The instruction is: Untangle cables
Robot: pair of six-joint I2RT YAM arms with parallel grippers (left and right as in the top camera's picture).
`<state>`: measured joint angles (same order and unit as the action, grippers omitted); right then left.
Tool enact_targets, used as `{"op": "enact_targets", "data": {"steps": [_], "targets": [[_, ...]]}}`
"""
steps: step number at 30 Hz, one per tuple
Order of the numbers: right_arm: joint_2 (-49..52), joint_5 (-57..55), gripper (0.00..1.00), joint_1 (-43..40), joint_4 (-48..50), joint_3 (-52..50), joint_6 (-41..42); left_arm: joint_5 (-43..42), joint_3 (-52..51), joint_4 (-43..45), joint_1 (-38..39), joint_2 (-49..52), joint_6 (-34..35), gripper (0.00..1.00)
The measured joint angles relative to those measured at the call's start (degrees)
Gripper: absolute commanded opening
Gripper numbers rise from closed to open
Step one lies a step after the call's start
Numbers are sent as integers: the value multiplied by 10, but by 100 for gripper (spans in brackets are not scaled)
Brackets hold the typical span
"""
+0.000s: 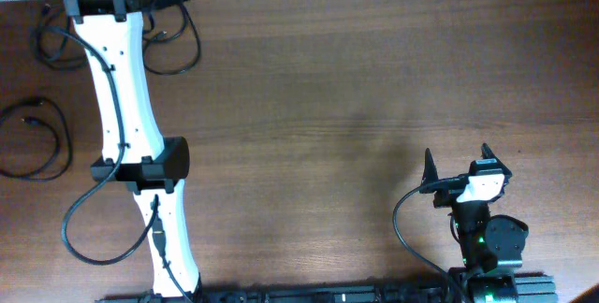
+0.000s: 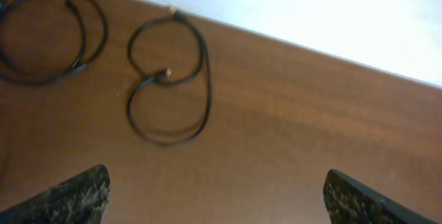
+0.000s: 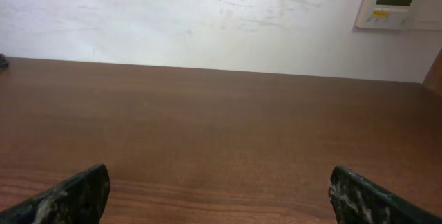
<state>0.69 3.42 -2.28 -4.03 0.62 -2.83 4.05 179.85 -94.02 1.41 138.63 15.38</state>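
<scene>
The first cable lies far to the left on the table. It makes one loose loop all by itself. The second cable is up in the top left corner. It is in its own small loops, well apart from the first one.

Next comes the long white left arm, which reaches up to that corner. Just on its other side lies the third cable, also in a loop. In the left wrist view, two of the loops lie side by side with bare table between them. One of them crosses over itself once, like a number eight.

The left fingers are spread wide open and hold nothing. They hang above the table near the loops.

Far over on the right, the right fingers are spread wide open too. They are empty, and no cable is near them.

I think the job is almost done or all done. No cable seems to lie over another one. Maybe only that little twist is left to fix.
</scene>
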Motion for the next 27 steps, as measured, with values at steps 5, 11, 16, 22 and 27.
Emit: {"op": "enact_targets", "data": {"steps": [5,11,16,22,27], "targets": [[0,0,98,0,0,0,0,-65,0,-26,-14,-12,-58,99],[0,0,98,0,0,0,0,-164,-1,-26,-40,-50,-113,99],[0,0,98,0,0,0,0,-188,-64,-26,-44,-117,-139,99],[0,0,98,0,0,0,0,-193,-256,-24,-44,-229,-150,98],[0,0,98,0,0,0,0,-192,-459,-7,-44,-362,-158,98]]}}
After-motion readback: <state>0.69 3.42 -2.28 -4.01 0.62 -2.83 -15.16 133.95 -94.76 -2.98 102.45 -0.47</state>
